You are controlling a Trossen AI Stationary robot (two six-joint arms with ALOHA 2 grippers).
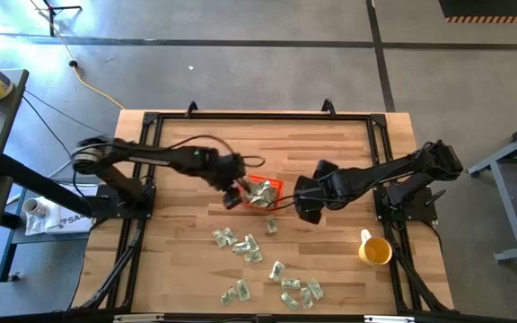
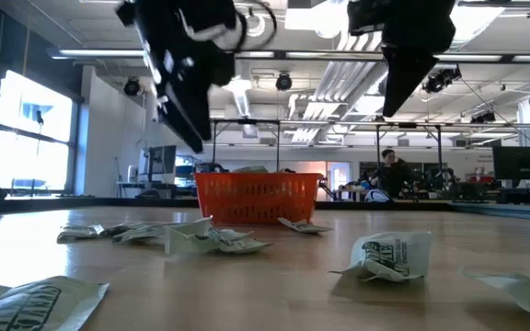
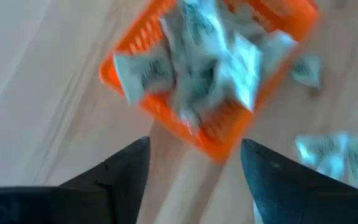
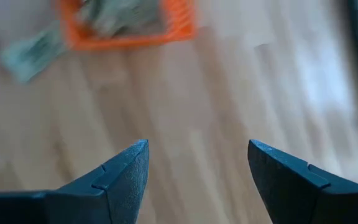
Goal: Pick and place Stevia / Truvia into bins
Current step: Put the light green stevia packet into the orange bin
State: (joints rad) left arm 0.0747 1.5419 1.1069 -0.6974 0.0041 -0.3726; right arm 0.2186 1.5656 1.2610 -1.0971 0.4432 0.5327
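Open-ceiling lab, monitors (image 2: 521, 165) behind

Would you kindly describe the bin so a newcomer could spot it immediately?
Look at the middle of the wooden table, between the two grippers. The orange basket sits there, heaped with sachets. It is the only orange, mesh-walled container; the yellow cup stands apart.

your bench (image 1: 178, 269) is pale wood laid in strips, smooth with a soft sheen, ringed by a dark matt metal frame (image 1: 258, 115). the sachets (image 1: 240, 242) look like thin paper, pale green and white, creased and crumpled, matt. the orange bin (image 2: 258, 197) is plastic with slotted mesh walls, slightly glossy. both arms read as dark matt plastic or metal; the left end effector (image 3: 194, 171) and right end effector (image 4: 197, 171) show smooth, dull black fingers. the yellow cup (image 1: 375, 250) looks like smooth plastic. the floor (image 1: 267, 63) is grey, matt concrete.
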